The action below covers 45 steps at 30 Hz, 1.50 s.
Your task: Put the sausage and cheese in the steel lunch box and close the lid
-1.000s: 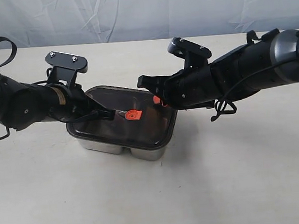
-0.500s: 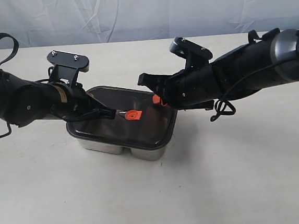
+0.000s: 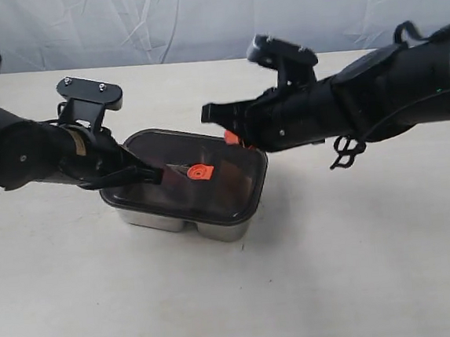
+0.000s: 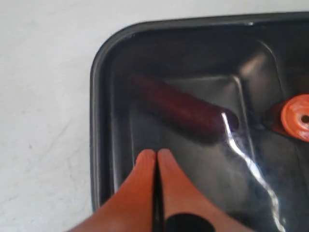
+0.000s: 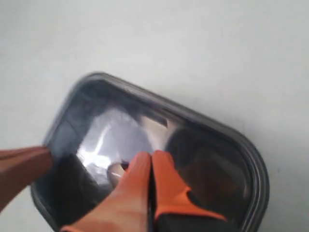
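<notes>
Smoky lid (image 3: 227,188) sits on the steel lunch box (image 3: 174,219), mid-bench; left gripper (image 3: 156,174) and right gripper (image 3: 230,138) are over it.
Left wrist: tips pinched together, empty; sausage (image 4: 183,108) shows beneath the lid.
Right wrist: tips together, empty.
To seat the lid, press opposite corners evenly, straight down.

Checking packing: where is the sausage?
Seen in the left wrist view, the sausage lies inside the steel lunch box under the lid, beyond the left gripper.

Table: flat off-white matte tabletop (image 3: 220,295), faintly scuffed and speckled, filling the lower scene.
Backdrop: pale blue-grey creased sheet (image 3: 157,21), possibly fabric, hanging upright along the table's far edge and spanning the full width.
</notes>
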Tool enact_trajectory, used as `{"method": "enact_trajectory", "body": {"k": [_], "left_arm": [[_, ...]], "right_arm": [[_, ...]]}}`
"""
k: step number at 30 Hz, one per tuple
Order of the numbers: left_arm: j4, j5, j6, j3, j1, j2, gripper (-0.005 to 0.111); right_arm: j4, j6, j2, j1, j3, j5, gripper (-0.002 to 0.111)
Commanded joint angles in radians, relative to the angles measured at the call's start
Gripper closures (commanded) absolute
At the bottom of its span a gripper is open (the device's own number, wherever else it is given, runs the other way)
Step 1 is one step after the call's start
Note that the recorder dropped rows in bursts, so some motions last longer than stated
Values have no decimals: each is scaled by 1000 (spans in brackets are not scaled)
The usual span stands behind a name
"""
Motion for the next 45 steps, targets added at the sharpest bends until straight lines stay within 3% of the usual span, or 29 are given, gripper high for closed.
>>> {"method": "enact_trajectory", "body": {"k": [1, 6, 9, 13, 15, 17, 20, 26, 31, 33, 36, 38, 40, 45], "left_arm": [[18, 58, -1, 9, 0, -225, 107], [28, 152, -4, 18, 0, -533, 107], [13, 140, -16, 46, 0, -752, 107], [13, 228, -28, 69, 0, -1041, 107], [15, 317, -28, 69, 0, -1140, 107], [18, 397, -28, 69, 0, -1227, 107], [14, 465, -28, 69, 0, -1318, 107], [14, 465, -28, 69, 0, -1419, 107], [14, 465, -28, 69, 0, -1441, 107], [14, 465, -28, 69, 0, -1441, 107], [18, 465, -28, 69, 0, -1441, 107], [14, 465, -28, 69, 0, -1441, 107], [14, 465, -28, 69, 0, -1441, 107], [27, 465, -28, 69, 0, -1441, 107]], "right_arm": [[-85, -1, -186, -1, 1, -38, 109], [-319, 99, -406, -1, 20, 60, 109], [-708, 404, -523, -35, 47, 175, 109], [-1419, 999, -643, -117, 57, 486, 109], [-1659, 1183, -703, -126, 72, 617, 109], [-1773, 1272, -765, -128, 94, 719, 109], [-1766, 1283, -861, -128, 138, 774, 109], [-1646, 1283, -1011, -128, 159, 865, 109], [-1646, 1283, -1061, -128, 159, 860, 109], [-1730, 1248, -1125, -148, 166, 824, 109], [-1718, 1248, -1280, -310, 223, 680, 109], [-1647, 1208, -1468, -539, 374, 444, 109], [-1530, 1093, -1581, -663, 475, 372, 109], [-1424, 935, -1657, -704, 590, 341, 109]]}}
